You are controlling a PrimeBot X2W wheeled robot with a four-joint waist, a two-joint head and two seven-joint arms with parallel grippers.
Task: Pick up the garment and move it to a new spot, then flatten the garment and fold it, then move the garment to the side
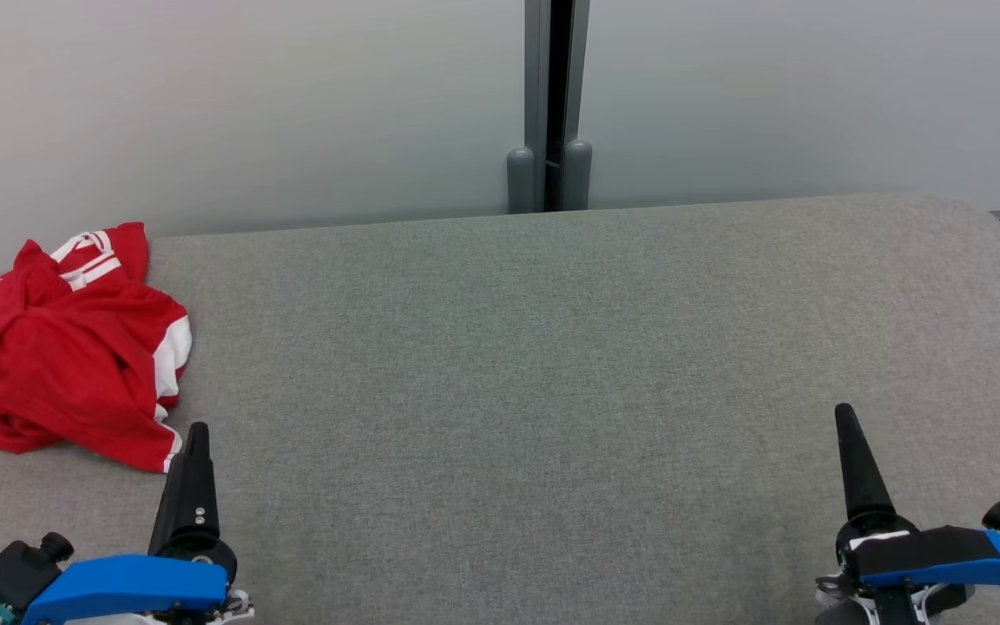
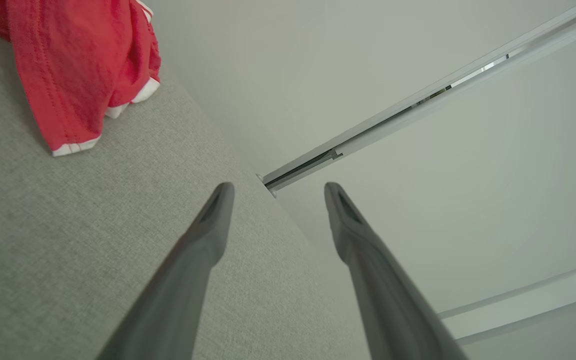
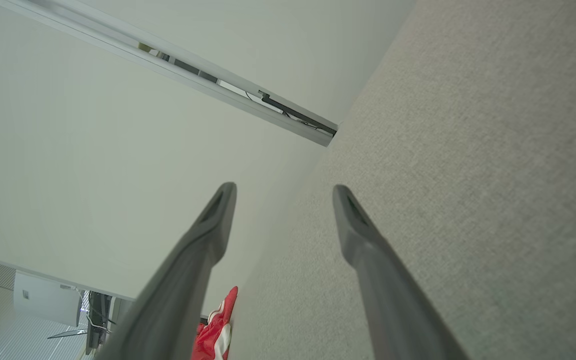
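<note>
We're in what looks like an office or lab: pale frosted partition panels (image 1: 248, 104) meet at a grey metal post (image 1: 536, 87) behind a plain grey fabric-covered surface (image 1: 552, 365), and we catch a dark stand (image 3: 99, 320) on striped flooring (image 3: 13, 342).

The garment (image 1: 57, 347) is bright red with white stripes, white edging and white lettering. The counter (image 1: 552, 365) is a flecked grey weave. The left end effector (image 2: 279, 190) and right end effector (image 3: 283, 190) have dark grey fingers and blue covers. The wall (image 1: 248, 104) is pale grey.
</note>
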